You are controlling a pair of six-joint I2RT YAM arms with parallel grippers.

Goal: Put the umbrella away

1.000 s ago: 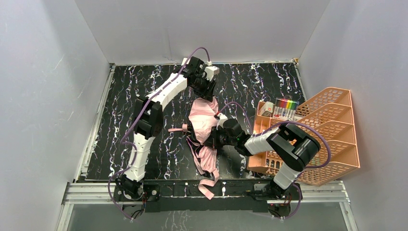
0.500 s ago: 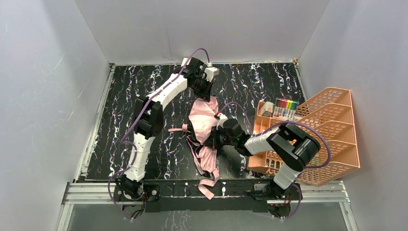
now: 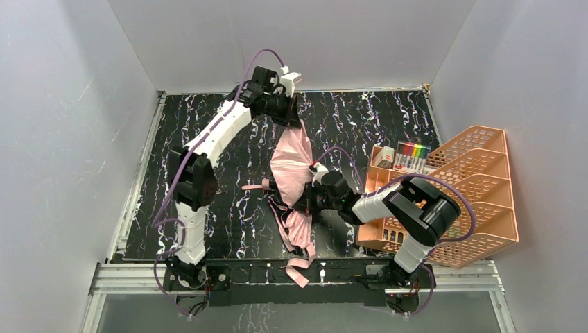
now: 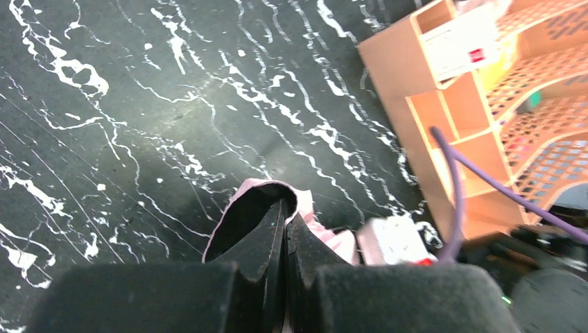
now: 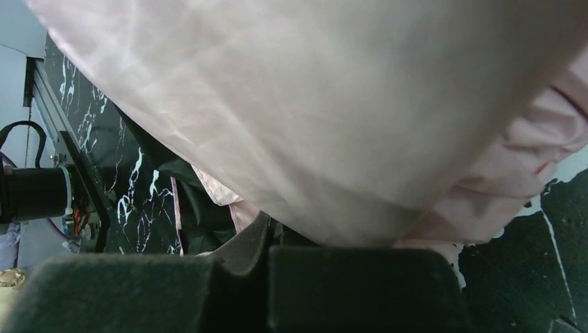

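Observation:
The umbrella (image 3: 290, 170) lies half folded mid-table, pale pink face up, its stubby handle (image 3: 254, 186) pointing left and its strap (image 3: 298, 269) trailing over the near edge. My left gripper (image 3: 292, 115) is shut on the far rim of the fabric and holds it lifted and taut. In the left wrist view the closed fingertips (image 4: 286, 208) pinch a pink-edged black fold of the umbrella (image 4: 239, 218). My right gripper (image 3: 306, 201) is shut low on the umbrella's middle. Pink fabric (image 5: 312, 104) fills the right wrist view above the closed fingers (image 5: 253, 243).
An orange mesh rack (image 3: 471, 194) stands at the right edge of the table, also seen in the left wrist view as the rack (image 4: 478, 118). Its far left compartments hold coloured markers (image 3: 414, 151) and a small cream box (image 3: 386, 155). Grey walls enclose the black marbled table (image 3: 208, 139).
My left gripper closed on the umbrella's far rim, then rose, pulling the fabric up taut. The right arm stayed put.

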